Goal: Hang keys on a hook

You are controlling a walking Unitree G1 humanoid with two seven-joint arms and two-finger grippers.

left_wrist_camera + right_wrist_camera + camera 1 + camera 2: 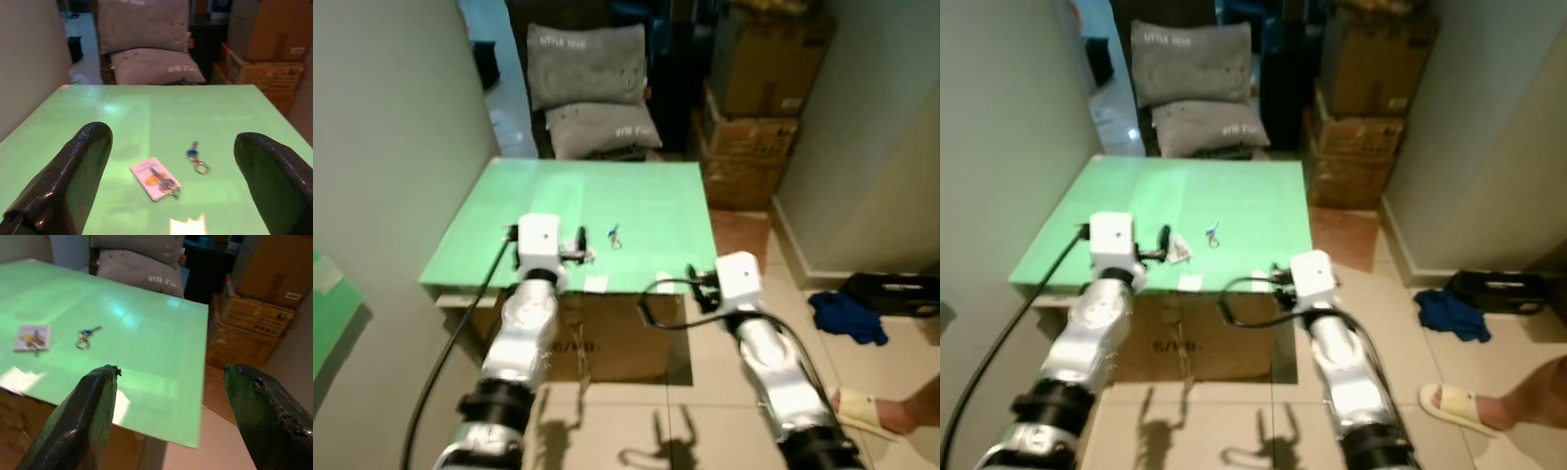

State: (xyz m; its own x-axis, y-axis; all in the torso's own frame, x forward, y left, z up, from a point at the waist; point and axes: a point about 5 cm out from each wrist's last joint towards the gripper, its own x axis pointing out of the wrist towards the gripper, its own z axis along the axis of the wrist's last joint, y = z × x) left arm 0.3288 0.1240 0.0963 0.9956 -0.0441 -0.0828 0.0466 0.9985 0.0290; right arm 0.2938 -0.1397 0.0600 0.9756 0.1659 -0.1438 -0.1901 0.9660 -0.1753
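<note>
Blue key (193, 152) ahead of left gripper (176, 181).

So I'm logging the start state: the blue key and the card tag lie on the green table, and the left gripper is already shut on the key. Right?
Not quite. The left gripper is open, its fingers spread wide with nothing between them. The left wrist view shows the blue key lying untouched on the green table, beside the card tag.

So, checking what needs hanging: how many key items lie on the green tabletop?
2: a blue key on a ring mid-table, and a card tag beside it, nearer the left gripper.
</note>
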